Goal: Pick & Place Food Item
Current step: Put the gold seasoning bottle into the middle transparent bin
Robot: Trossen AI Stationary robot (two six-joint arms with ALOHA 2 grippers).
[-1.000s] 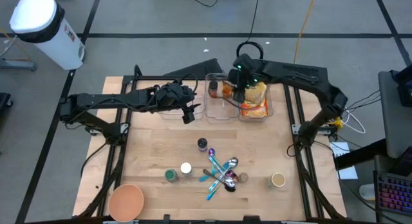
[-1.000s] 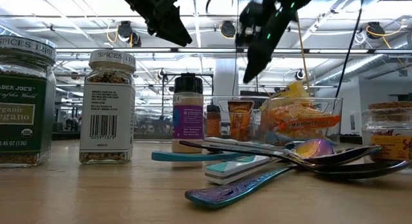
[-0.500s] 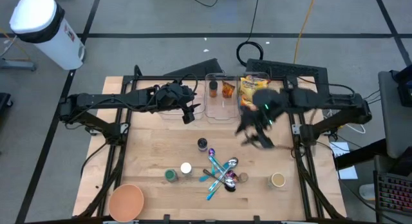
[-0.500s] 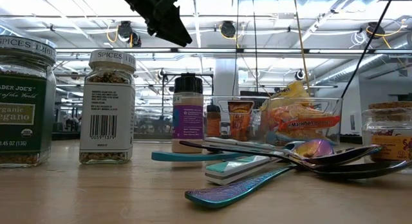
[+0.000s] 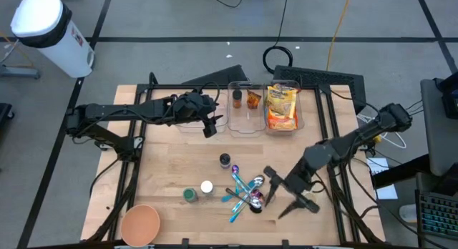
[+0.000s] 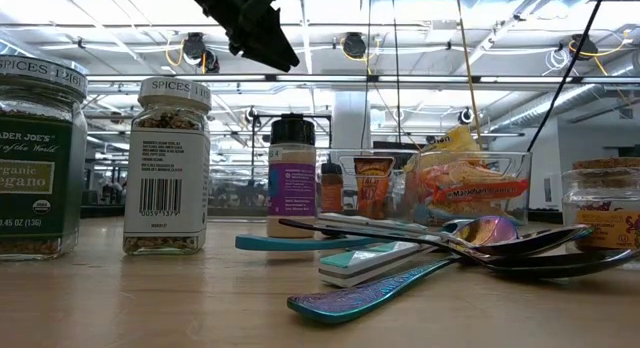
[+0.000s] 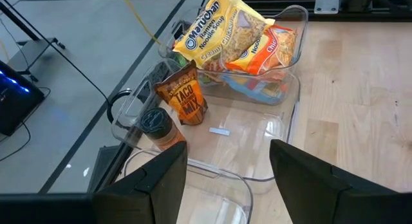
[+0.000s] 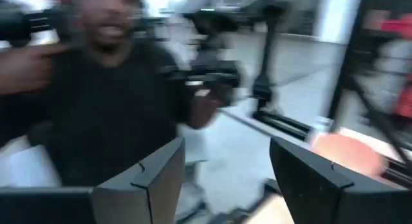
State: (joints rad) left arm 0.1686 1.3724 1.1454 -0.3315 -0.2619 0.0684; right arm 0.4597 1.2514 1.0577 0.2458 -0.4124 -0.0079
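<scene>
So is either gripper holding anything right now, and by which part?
Nothing is held. The left gripper and the right gripper both show open, empty fingers.

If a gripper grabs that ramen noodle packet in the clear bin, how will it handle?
The ramen noodle packet looks like thin crinkly film, so probably light and slippery. The noodle block inside likely keeps it fairly stiff but crushable. It leans on other packets in the clear bin, so lifting may shift them.

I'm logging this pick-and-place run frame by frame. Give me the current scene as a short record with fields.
left gripper: open, empty, beside the clear bins
right gripper: open, empty, high over the table's near right part
ramen packs: in the right clear bin
taco mix packet: in the middle bin, next to a spice jar
spoons: piled at table centre
orange bowl: near left corner
</scene>
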